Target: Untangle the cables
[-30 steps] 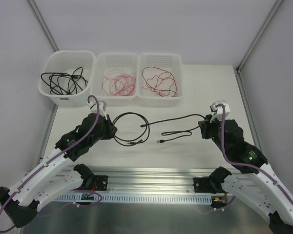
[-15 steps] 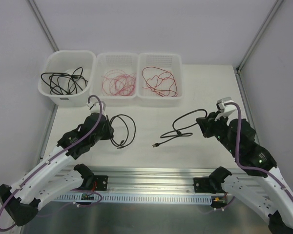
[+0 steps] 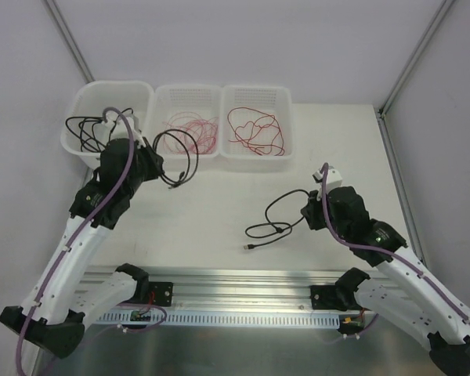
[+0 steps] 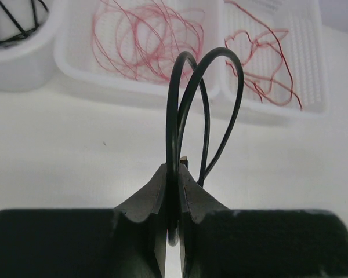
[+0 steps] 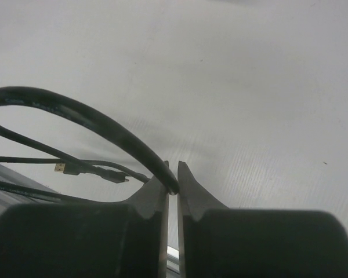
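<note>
Cables (image 3: 268,210) on white table (image 3: 219,211) (grey walls (image 3: 243,39) around)

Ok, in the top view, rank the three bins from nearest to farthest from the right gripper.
From the right gripper:
1. Red-cable bin, right end of the row.
2. Pink-cable bin, middle.
3. Black-cable bin, left end.

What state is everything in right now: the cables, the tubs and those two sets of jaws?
Left jaws: shut on looped black cable, held up near the tubs.
Right jaws: shut on second black cable, which trails across the table.
Left tub: holds tangled black cables.
Middle tub: holds coiled pinkish-red wires.
Right tub: holds loosely looped red wire.
</note>
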Robot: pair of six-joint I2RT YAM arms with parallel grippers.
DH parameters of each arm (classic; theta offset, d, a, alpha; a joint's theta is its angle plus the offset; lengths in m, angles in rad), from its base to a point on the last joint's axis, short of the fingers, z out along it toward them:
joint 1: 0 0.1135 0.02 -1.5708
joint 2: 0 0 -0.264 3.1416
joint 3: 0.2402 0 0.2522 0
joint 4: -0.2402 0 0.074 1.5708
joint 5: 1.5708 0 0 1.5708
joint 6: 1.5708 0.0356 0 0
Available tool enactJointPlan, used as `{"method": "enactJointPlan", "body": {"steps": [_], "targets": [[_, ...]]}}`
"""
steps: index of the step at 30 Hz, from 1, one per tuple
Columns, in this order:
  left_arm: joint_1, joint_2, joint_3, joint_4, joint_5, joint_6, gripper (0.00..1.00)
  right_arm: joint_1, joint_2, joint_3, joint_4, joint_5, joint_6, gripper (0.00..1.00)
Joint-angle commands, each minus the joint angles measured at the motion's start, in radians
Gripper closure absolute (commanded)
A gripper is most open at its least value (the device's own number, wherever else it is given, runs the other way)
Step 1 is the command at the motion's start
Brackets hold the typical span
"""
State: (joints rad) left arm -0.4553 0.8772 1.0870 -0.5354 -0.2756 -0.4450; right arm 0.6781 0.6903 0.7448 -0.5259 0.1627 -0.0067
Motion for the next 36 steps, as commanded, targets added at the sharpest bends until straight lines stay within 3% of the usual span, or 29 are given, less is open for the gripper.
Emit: {"method": "enactJointPlan", "body": {"steps": [1,6,13,22,26,32,35,36], "targets": [[0.156,0.049,0.129,0.098,0.116,0.081,1.00,-0.005,-0.021,-0.001,0.067,-0.049,0.045,0.99],[0.334,0.175,0.278,0.221,0.119,0.088,1.00,-0.005,-0.041,0.005,0.041,-0.098,0.048,0.99],[0.524,0.370,0.318,0.440,0.095,-0.032,1.00,-0.003,-0.097,-0.002,0.014,-0.129,0.031,0.99],[0.622,0.569,0.281,0.701,0.027,-0.113,1.00,-0.003,-0.161,-0.013,0.004,-0.154,0.016,0.99],[0.652,0.709,0.287,0.744,0.012,-0.118,0.99,-0.005,-0.163,-0.007,-0.009,-0.186,0.013,0.99],[0.763,0.917,0.343,0.706,0.174,-0.242,0.87,-0.003,-0.135,0.013,-0.037,-0.186,-0.016,0.99],[0.787,0.945,0.335,0.704,0.206,-0.255,0.69,-0.005,-0.124,0.027,-0.045,-0.184,-0.018,0.99],[0.790,0.945,0.332,0.704,0.217,-0.248,0.51,-0.003,-0.124,0.030,-0.045,-0.183,-0.015,0.99]]}}
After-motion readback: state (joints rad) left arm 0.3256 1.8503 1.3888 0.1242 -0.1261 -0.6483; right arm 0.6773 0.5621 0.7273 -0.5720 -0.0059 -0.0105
